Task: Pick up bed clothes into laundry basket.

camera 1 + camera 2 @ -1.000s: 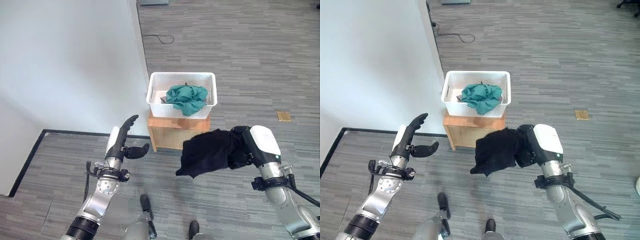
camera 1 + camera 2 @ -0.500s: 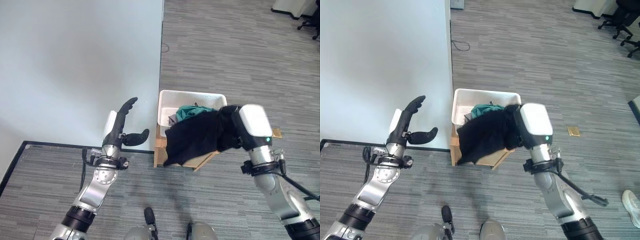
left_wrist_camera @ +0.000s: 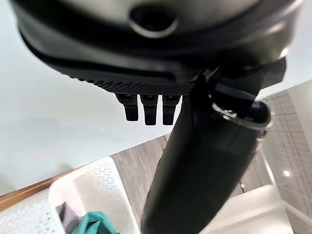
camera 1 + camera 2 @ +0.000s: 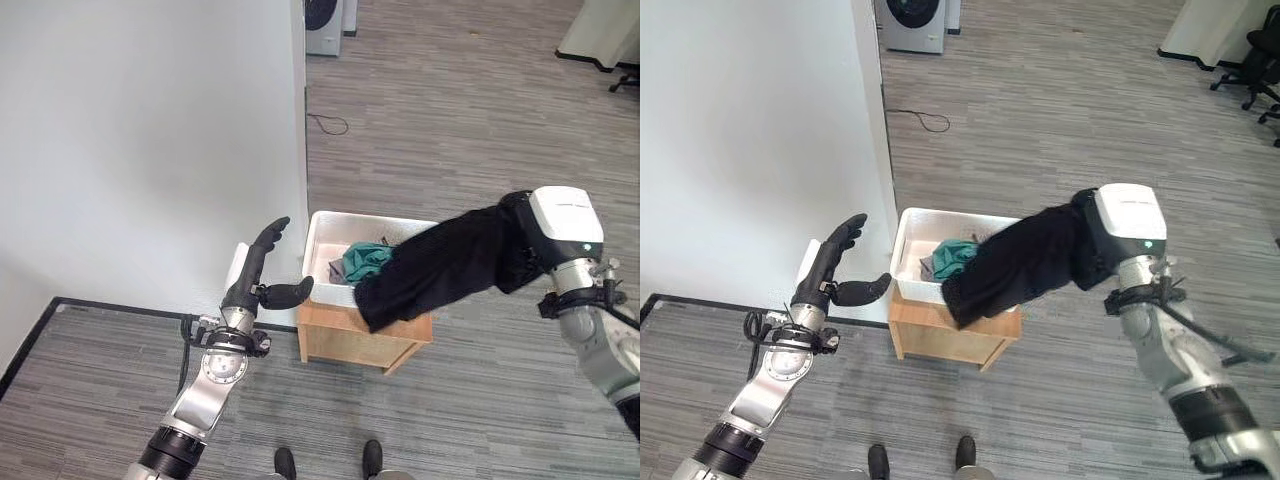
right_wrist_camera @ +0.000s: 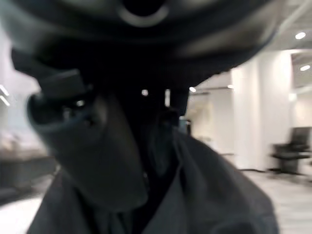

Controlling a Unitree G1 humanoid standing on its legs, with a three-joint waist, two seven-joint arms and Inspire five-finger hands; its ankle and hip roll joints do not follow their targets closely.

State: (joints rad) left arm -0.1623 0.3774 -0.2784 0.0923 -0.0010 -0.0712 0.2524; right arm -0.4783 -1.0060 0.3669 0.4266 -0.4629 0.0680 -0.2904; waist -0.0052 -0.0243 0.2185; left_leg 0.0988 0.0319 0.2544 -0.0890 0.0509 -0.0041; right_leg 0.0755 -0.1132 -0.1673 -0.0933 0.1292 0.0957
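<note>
Black garment [image 4: 440, 268]: we see it bunched in the R hand, stretched out from that hand toward the basket; its free end hangs over the basket's front-right part and down past the stand's top edge.
R hand [image 4: 1088, 252]: mostly buried in the black cloth; in its wrist view the thumb [image 5: 92, 156] and fingers are curled round dark fabric, so we read it as gripping the garment.
L hand [image 4: 262, 280]: held up just left of the basket, near the white wall; fingers straight and spread, thumb out toward the basket, nothing in it. Wrist view agrees: fingers [image 3: 148, 107] straight, empty.
Laundry basket [image 4: 908, 245]: white, perforated plastic, sits on top of the wooden stand, close beside the wall's corner.
Teal cloth [image 4: 362, 262]: crumpled inside the basket, partly covered by the black garment; a bit of grey fabric next to it, also in the basket.
Wooden stand [image 4: 345, 340]: small light-wood box on the floor, under the basket.
Wall [image 4: 150, 150]: white, left of the basket.
Floor [image 4: 450, 100]: grey striped carpet.
Washing machine [image 4: 912, 22]: far back, past the wall's edge.
</note>
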